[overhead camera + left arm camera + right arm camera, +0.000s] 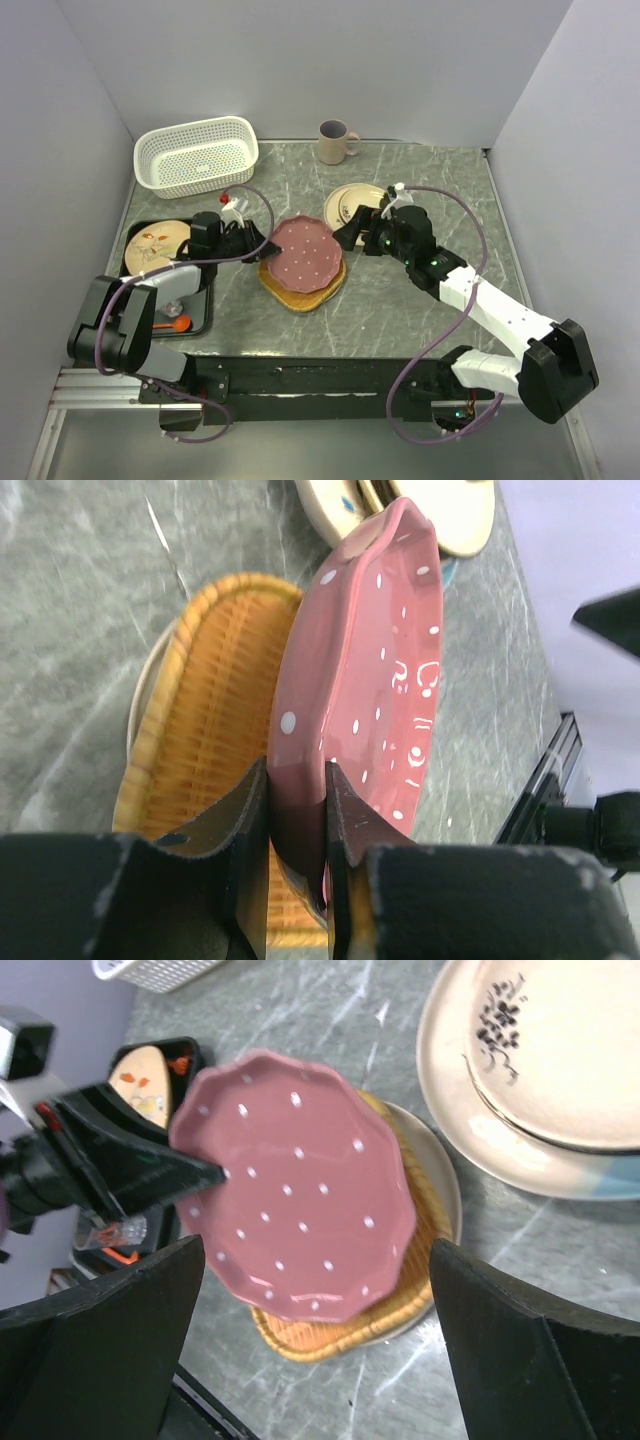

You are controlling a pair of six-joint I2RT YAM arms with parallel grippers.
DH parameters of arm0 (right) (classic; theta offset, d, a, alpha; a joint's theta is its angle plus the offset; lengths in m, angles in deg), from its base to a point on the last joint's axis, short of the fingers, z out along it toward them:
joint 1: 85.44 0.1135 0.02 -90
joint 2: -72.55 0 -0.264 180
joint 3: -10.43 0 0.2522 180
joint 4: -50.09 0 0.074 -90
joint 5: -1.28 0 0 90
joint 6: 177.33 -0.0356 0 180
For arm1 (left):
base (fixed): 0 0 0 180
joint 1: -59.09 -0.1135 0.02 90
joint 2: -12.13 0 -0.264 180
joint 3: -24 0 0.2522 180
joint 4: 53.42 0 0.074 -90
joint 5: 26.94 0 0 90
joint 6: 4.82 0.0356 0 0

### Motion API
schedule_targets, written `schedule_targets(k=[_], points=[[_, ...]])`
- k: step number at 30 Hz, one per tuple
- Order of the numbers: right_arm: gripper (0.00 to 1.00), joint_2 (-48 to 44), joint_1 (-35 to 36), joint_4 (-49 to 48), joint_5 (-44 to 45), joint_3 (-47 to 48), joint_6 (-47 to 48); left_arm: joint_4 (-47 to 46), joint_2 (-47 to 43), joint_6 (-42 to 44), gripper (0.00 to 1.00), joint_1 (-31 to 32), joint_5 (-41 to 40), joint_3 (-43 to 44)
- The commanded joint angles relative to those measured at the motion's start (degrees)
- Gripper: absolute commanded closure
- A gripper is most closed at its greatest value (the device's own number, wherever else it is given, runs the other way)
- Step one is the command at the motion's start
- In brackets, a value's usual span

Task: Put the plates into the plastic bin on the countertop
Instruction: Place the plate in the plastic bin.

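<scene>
**Step in hand:** pickup of the pink dotted plate [303, 250]. The left end effector [262, 245] is clamping that plate's rim, one finger above and one beneath, as the left wrist view is showing plainly. The plate is tilting up at the gripped edge over the tan-orange plate [300, 288] at the middle of the counter [390, 310]. Whether its far edge is touching that plate, I cannot tell.

The right end effector [350, 232] is hovering just beside the plate's opposite edge with its fingers spread wide, gripping nothing.

The plastic bin [195, 155] is standing at the far left corner, well apart from the stack, and is holding no plate. The cream plates [355, 205] are lying stacked behind the right end effector. Another plate [158, 240] is sitting on the black tray [205, 305].

**Judgement:** the task is looking to be at an early stage, with no plate delivered. The next move is calling for three things:
- lifting the pink plate clear of the stack;
- carrying it back and left over the bin;
- levelling it to pass between the lattice walls.

A single rim grip is risking pivot or slip.
</scene>
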Motion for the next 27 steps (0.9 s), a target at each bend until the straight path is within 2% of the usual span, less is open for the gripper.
schedule_targets(k=[1, 8, 14, 21, 27], points=[[0.0, -1.25, -0.07, 0.27, 1.8, -0.49, 1.87, -6.19, -1.73, -4.02, 0.99, -0.05, -0.95, 7.21], [0.0, 2.44, -0.07, -1.4, -0.48, 1.09, 4.59, 1.44, -4.8, -6.04, 0.99, -2.68, -8.24, 12.83], [0.0, 7.37, -0.07, -2.81, -4.0, 3.03, 5.3, 5.24, -7.62, -9.29, 0.99, -8.21, -13.35, 15.21], [0.0, 6.23, -0.07, -3.96, -5.58, 1.27, 4.94, 5.68, -3.94, -12.89, 0.99, -12.35, -10.46, 20.57], [0.0, 4.3, -0.07, -3.16, -4.09, 0.22, 5.73, -3.35, 2.12, -23.0, 0.99, -17.79, -4.66, 23.12]])
